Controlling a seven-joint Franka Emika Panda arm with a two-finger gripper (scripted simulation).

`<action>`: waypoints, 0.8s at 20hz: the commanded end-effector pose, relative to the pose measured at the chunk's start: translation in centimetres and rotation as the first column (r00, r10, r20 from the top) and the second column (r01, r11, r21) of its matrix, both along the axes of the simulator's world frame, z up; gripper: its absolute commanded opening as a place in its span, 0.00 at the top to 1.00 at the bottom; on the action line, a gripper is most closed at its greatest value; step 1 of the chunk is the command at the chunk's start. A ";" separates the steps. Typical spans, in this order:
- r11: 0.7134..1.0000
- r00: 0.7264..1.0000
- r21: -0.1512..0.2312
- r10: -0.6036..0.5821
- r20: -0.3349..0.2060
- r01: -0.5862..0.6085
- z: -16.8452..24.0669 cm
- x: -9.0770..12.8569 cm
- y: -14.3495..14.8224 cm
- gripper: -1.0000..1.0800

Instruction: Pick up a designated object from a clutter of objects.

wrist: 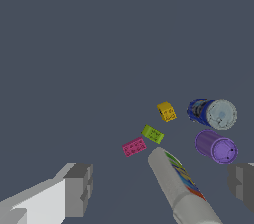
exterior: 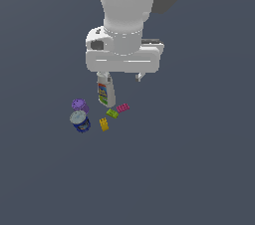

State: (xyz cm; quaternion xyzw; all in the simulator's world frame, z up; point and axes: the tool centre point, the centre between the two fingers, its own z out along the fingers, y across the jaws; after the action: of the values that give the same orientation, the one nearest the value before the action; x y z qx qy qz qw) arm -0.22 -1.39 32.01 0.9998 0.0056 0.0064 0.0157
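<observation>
The short dark-blue cylindrical can with a pale silver top (exterior: 79, 121) stands on the grey worktop (exterior: 199, 169), touching the small purple cup (exterior: 79, 105). The robot's white hand (wrist: 159, 183) hovers above with fingers (wrist: 79, 188) spread wide, empty, over the tall white labelled bottle (exterior: 105, 90), near pink (exterior: 123, 107), green (exterior: 112, 113) and yellow (exterior: 103, 124) toy bricks.

The bench (exterior: 199, 169) is a flat, matt slate-grey with no grain or texture. The blue can (exterior: 80, 121) has a pale, dull silvery top and a printed wall. The purple cup (exterior: 79, 105) looks like smooth plastic. The white bottle (exterior: 105, 91) is smooth, with a colourful printed label. The pink brick (exterior: 123, 107), green brick (exterior: 112, 113) and yellow brick (exterior: 103, 124) are studded plastic. The gripper (wrist: 161, 186) has matt grey fingers (wrist: 79, 188).
</observation>
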 end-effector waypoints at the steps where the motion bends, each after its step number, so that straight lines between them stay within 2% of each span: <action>1: 1.000 1.000 0.000 0.000 0.000 0.000 0.0 0.0 0.0 0.04; 9: 0.999 0.999 -0.020 -0.032 -0.033 0.031 -1.1 -0.4 -2.9 0.04; 16: 0.999 0.999 -0.019 -0.032 -0.034 0.031 -1.3 -0.3 -3.1 0.04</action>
State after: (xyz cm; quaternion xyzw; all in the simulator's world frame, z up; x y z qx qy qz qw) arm -0.59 -4.39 30.79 0.9996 -0.0101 -0.0107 0.0252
